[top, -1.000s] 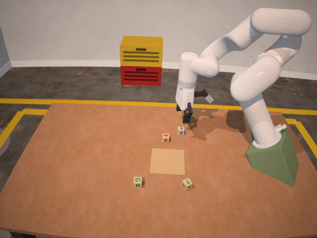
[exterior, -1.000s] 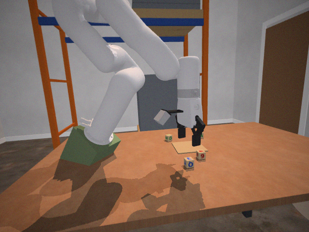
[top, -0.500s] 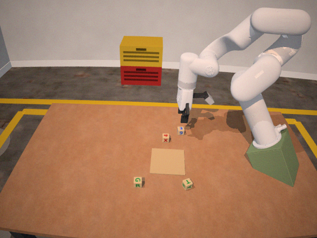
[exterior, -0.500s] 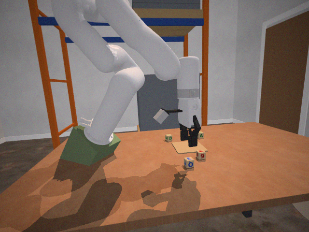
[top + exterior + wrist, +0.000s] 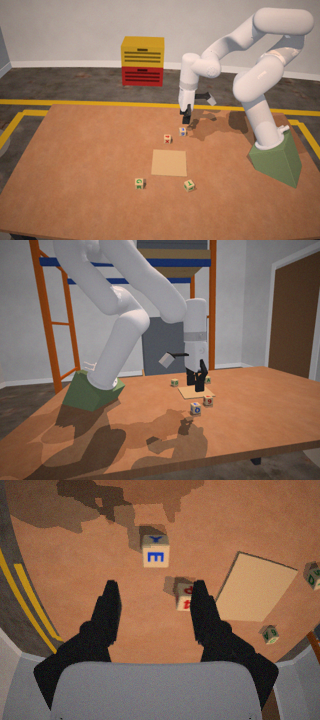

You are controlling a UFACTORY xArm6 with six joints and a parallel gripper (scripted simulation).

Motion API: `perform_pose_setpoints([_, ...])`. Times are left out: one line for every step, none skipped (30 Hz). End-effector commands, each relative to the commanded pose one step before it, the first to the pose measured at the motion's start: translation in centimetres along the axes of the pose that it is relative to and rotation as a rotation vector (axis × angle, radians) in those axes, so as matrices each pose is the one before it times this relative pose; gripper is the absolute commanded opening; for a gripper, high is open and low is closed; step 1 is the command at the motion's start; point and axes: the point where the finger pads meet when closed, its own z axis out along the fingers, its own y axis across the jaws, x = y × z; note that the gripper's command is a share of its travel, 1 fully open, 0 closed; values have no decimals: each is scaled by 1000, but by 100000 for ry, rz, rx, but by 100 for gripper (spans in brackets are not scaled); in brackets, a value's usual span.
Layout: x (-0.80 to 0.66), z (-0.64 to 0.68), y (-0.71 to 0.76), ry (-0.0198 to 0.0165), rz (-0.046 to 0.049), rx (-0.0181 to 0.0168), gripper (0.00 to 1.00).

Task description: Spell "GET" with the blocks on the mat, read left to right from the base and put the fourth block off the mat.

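The claw is hanging part-spread, pinching nothing, above the desk; one finger is partly hiding the red-lettered block beyond it.

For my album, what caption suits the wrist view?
Open gripper hovering above the table, blue E block ahead, a red-lettered block by one finger, mat alongside.
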Motion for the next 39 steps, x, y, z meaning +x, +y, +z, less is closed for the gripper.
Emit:
perform_pose_setpoints([-104,-85,-61,-267,44,113,69])
perform_pose_setpoints([0,0,0,0,0,0,69])
perform_pose_setpoints([0,0,0,0,0,0,69])
perform_pose_setpoints([0,0,0,0,0,0,69])
perform_pose_setpoints([0,0,0,0,0,0,69])
perform_pose_setpoints([0,0,0,0,0,0,69])
perform_pose_setpoints([0,0,0,0,0,0,69])
perform_pose_setpoints([0,0,0,0,0,0,69])
perform_pose_setpoints([0,0,0,0,0,0,69])
perform_pose_setpoints([0,0,0,0,0,0,69])
perform_pose_setpoints([0,2,0,0,0,0,69])
perform_pose_setpoints([0,5,0,0,0,0,69])
perform_pose_setpoints([0,8,0,1,0,1,69])
perform_pose_setpoints([0,13,0,1,0,1,69])
perform_pose_setpoints([0,19,0,1,0,1,69])
perform_pose_setpoints([0,0,0,0,0,0,69])
perform_pose_setpoints([0,0,0,0,0,0,69])
perform_pose_setpoints([-1,26,0,2,0,1,69])
perform_pose_setpoints([-1,33,0,2,0,2,69])
perform_pose_setpoints([-1,41,0,2,0,2,69])
perform_pose_setpoints([-1,50,1,3,1,2,69])
perform_pose_setpoints([-1,58,1,3,1,2,69])
perform_pose_setpoints([0,67,1,4,1,2,69])
perform_pose_setpoints([0,76,1,4,2,1,69])
perform_pose_setpoints([0,84,2,4,2,1,69])
perform_pose_setpoints([-2,92,1,1,-1,2,69])
perform_pose_setpoints([-2,100,1,0,0,1,69])
perform_pose_setpoints([-1,108,2,0,0,0,69])
perform_pose_setpoints([0,116,2,-1,1,-2,69])
perform_pose_setpoints([-2,123,1,0,0,1,69])
perform_pose_setpoints([-2,129,1,1,0,2,69])
perform_pose_setpoints([-1,136,2,0,0,-1,69])
perform_pose_setpoints([0,0,0,0,0,0,69])
perform_pose_setpoints([0,0,0,0,0,0,69])
perform_pose_setpoints([0,141,3,-1,1,-3,69])
perform_pose_setpoints([-3,145,1,1,-1,4,69])
perform_pose_setpoints([-2,150,2,0,0,0,69])
perform_pose_setpoints([0,154,3,-1,1,-4,69])
perform_pose_setpoints([-3,156,1,1,-1,5,69])
